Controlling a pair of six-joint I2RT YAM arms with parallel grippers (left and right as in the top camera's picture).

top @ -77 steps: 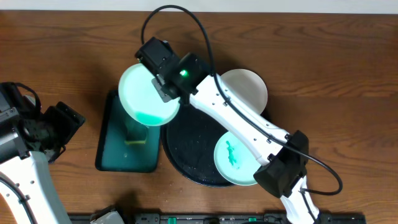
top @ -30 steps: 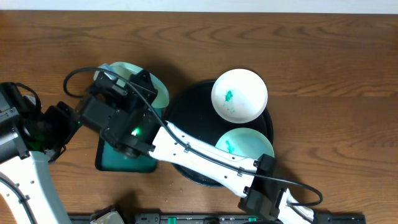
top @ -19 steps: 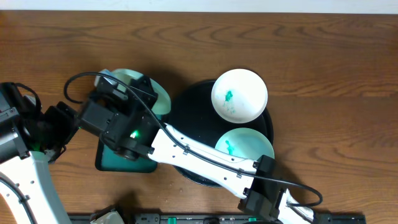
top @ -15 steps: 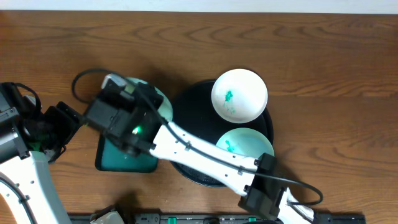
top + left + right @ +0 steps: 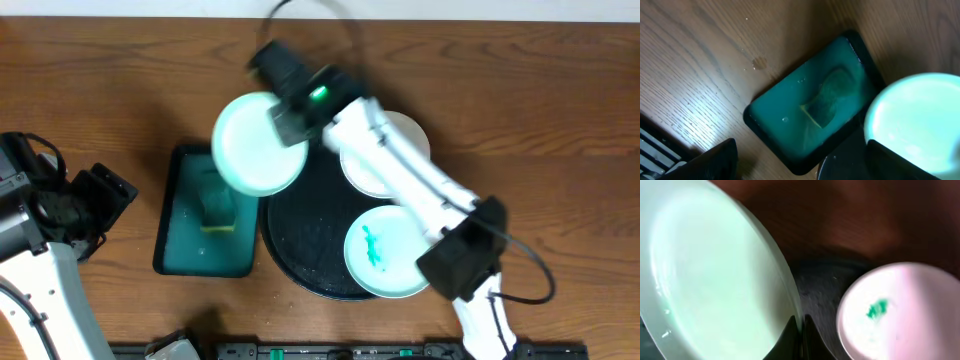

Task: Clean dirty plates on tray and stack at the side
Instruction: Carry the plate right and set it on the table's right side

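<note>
My right gripper (image 5: 292, 128) is shut on the rim of a pale mint-green plate (image 5: 257, 144) and holds it in the air over the left rim of the black tray (image 5: 305, 240). The held plate (image 5: 710, 275) shows no smear in the right wrist view, with the fingers (image 5: 801, 325) pinching its edge. A white plate (image 5: 385, 150) with a green smear (image 5: 876, 308) lies at the tray's back right. A second mint-green plate (image 5: 385, 250) with a green smear lies at the tray's front right. My left gripper (image 5: 105, 195) is open at the far left, empty.
A dark teal rectangular tray (image 5: 205, 225) with a sponge (image 5: 217, 205) stands left of the black tray; it also shows in the left wrist view (image 5: 810, 105). A black rail runs along the table's front edge (image 5: 300, 352).
My right arm has swung up and to the right, lifting the mint-green plate off the teal sponge tray to above the black tray's left rim. The left arm has not moved.
</note>
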